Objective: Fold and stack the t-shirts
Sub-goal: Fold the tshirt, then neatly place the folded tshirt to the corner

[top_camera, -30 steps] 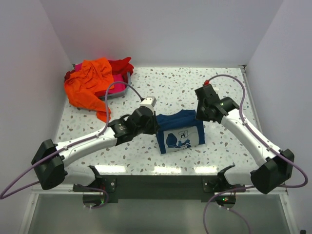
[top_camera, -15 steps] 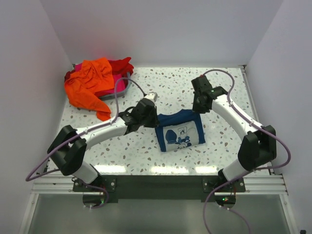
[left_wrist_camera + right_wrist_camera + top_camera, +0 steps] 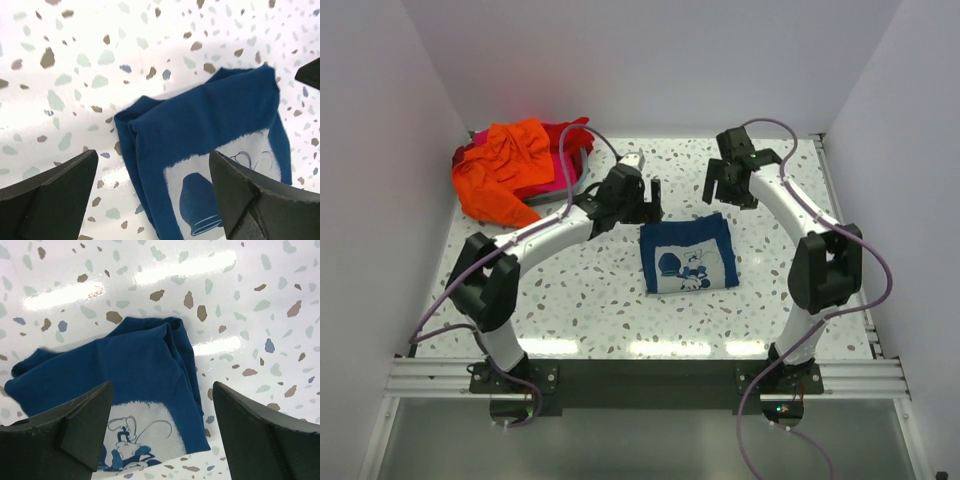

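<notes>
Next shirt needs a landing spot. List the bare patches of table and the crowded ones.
Bare: the near strip of table in front of the folded navy t-shirt; the far middle, between the orange-red-pink t-shirt pile and the right tool. Crowded: the far left corner under that pile, and behind the navy t-shirt, where the left tool hovers too.

Bench (image 3: 610, 305): glossy white, speckled with grey, brown, teal and blue chips.
Navy shirt (image 3: 688, 232): deep blue with a white print panel carrying a blue-line cartoon figure.
Orange shirt (image 3: 500, 175): plain bright orange.
Red shirt (image 3: 575, 133): plain red.
Pink shirt (image 3: 557, 178): plain magenta.
Arms (image 3: 545, 236): white shells, black joints.
Cables (image 3: 430, 325): purple.
</notes>
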`<state>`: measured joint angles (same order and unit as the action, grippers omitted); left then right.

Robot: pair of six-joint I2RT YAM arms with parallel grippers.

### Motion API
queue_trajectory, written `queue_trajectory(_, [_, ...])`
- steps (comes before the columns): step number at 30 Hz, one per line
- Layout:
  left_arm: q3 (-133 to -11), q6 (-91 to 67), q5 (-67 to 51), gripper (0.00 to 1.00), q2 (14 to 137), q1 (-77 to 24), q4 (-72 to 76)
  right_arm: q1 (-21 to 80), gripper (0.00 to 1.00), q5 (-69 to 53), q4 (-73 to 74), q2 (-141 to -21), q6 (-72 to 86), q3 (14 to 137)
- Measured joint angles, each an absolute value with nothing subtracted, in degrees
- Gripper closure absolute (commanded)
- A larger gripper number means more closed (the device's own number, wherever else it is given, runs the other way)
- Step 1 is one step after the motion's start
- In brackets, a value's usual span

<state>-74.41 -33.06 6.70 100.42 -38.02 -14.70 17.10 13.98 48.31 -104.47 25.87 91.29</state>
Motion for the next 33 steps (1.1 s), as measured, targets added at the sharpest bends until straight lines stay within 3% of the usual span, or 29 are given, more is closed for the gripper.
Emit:
queue_trajectory(6, [-73.1, -32.2, 8.2, 0.00, 94.7, -38.0, -15.2, 16.9, 0.09, 10.8, 47.0, -95.8, 25.4, 86.5])
queue_trajectory(14, [-58.4, -32.8, 5.8, 0.00, 87.3, -38.0, -13.8, 12.8, 0.02, 0.3, 41.9, -86.0, 24.3, 68.6])
queue_trajectory(27, [-48.9, -36.1, -2.9, 0.03, 89.4, -38.0, -3.8, 3.2, 0.01, -18.6, 32.4, -86.2, 21.4, 55.1])
queue_trajectory(33, [-48.4, -36.9, -4.4, 0.12, 93.2, -38.0, -0.1, 1.8, 0.02, -23.2, 28.3, -90.8, 20.0, 54.3])
